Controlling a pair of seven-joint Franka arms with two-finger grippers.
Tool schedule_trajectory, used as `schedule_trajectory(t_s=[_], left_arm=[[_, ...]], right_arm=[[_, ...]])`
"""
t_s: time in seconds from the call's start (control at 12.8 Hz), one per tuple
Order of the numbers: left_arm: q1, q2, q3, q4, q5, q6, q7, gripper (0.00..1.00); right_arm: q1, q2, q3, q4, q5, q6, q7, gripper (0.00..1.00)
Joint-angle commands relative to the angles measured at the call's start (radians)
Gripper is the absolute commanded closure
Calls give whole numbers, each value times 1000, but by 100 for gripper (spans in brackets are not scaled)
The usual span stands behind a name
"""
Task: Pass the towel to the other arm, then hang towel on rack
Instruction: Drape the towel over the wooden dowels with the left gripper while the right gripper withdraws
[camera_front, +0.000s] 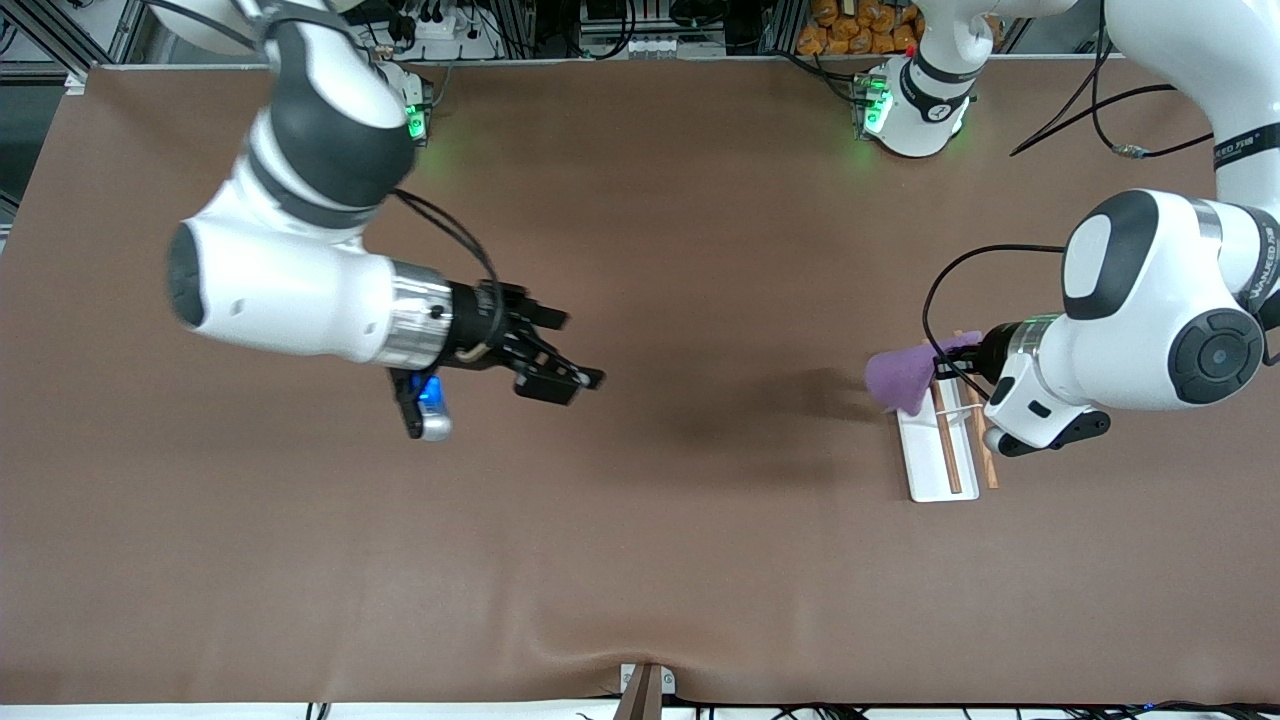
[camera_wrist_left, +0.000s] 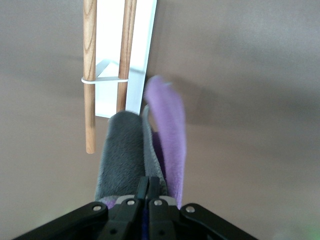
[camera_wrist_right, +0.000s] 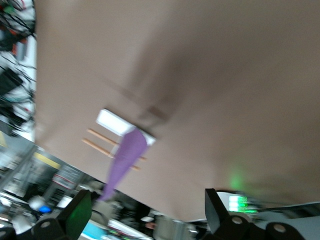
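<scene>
Left gripper (camera_wrist_left: 146, 200), jaws clamped on soft purple-and-grey towel (camera_front: 905, 372), holds it at mid-right of the front view, just over the rack (camera_front: 945, 440). Smooth wooden rods run lengthwise away from the jaws over the white base. Right gripper (camera_front: 560, 350), jaws wide and empty, waits mid-left above the table (camera_front: 700, 560).

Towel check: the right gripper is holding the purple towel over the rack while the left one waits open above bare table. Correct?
Not quite: the arms are swapped. The front view shows the left gripper shut on the purple towel over the rack, and the left wrist view confirms the pinch. The right gripper is the one waiting open above bare table.
</scene>
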Motion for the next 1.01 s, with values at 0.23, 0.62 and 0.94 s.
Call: schedule_trajectory(t_s=[0.23,0.62,0.94], left_arm=[[-11,0,-3,30,15,18,-75,100],[13,23,4,24,32,36,-18,100],[45,36,7,22,122,38,61,100]], right_arm=[[-111,-120,18,-20,-476,-312,-449,0],[-202,-162,15,-66,-742,-361,-1007,0],[-365,-169,16,-138,-736,-352,-1208,0]])
